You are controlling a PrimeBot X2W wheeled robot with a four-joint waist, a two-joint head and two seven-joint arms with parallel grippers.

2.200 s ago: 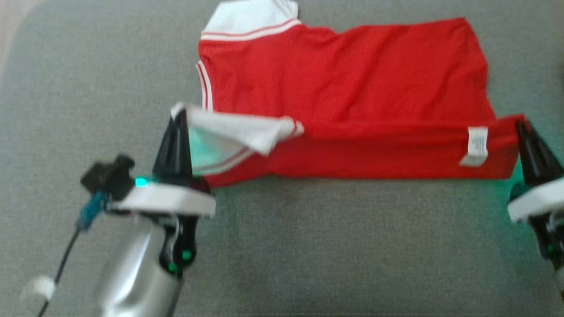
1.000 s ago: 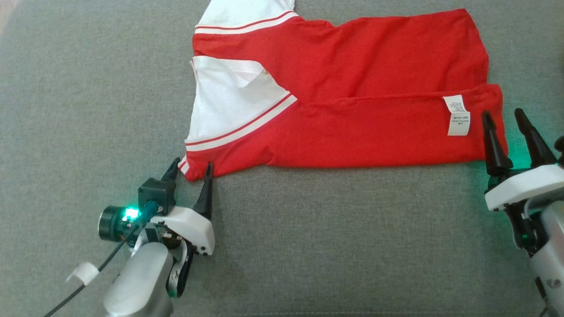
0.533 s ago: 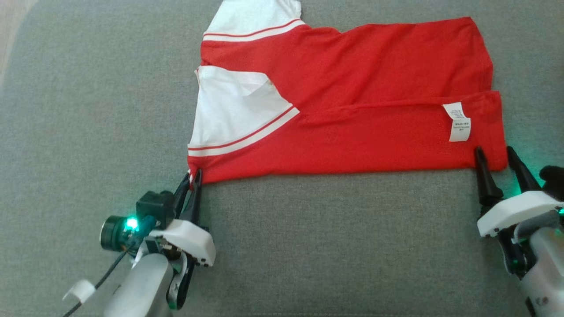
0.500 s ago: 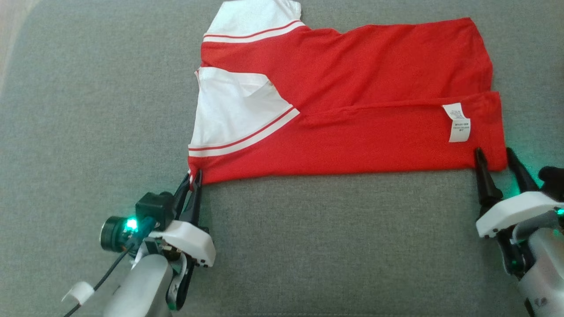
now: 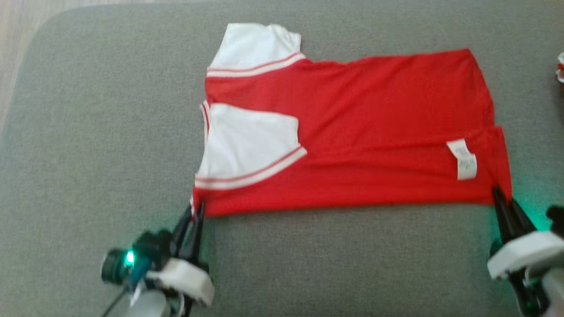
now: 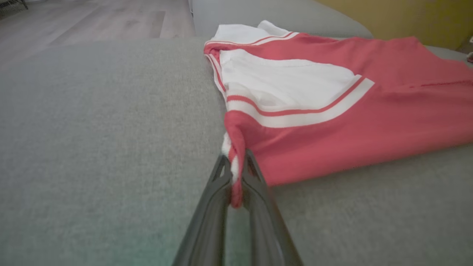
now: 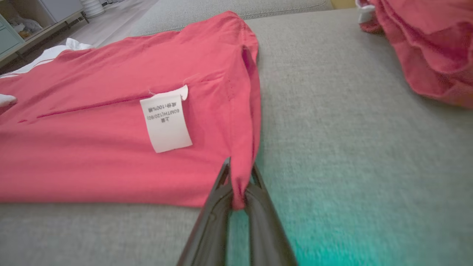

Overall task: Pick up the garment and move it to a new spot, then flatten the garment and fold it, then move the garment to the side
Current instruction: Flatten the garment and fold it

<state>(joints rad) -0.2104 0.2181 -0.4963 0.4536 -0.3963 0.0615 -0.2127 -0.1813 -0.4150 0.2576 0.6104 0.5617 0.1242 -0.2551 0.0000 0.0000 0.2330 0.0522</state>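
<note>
The garment (image 5: 374, 132) is a red T-shirt with white sleeves, lying folded lengthwise on the grey cushion (image 5: 88, 132). A white care label (image 5: 462, 159) shows near its right end. My left gripper (image 5: 196, 208) is shut on the shirt's near left corner; in the left wrist view the fingers (image 6: 218, 192) pinch a red and white hem of the garment (image 6: 332, 122). My right gripper (image 5: 500, 198) is shut on the near right corner, and in the right wrist view red cloth of the garment (image 7: 92, 147) is bunched between the fingers (image 7: 218, 195).
Another red piece of clothing (image 7: 428, 44) lies on the cushion beyond the shirt's right end, its edge also at the head view's right border (image 5: 560, 70). Wooden floor (image 5: 17, 26) lies past the cushion's far left corner. Bare cushion (image 5: 330, 264) stretches between the two arms.
My right gripper has closed on the shirt's near right corner; half a second ago its fingers stood apart. The left gripper stays shut on its corner. The head camera has shifted, so the scene sits lower.
</note>
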